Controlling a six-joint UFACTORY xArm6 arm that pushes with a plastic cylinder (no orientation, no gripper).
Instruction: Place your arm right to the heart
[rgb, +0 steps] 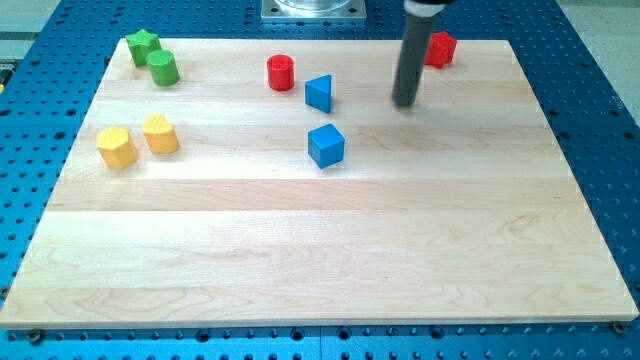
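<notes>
The yellow heart (160, 133) lies at the board's left side, with a yellow hexagon-like block (116, 147) just to its left. My tip (404, 103) rests on the board in the upper right part, far to the right of the heart. It stands right of the blue triangle (319, 93) and touches no block. A blue cube (326, 145) lies below the triangle.
A green star (143, 45) and a green cylinder (163, 68) sit at the upper left corner. A red cylinder (281, 72) lies left of the blue triangle. A red block (441, 49) sits at the top edge, just right of the rod.
</notes>
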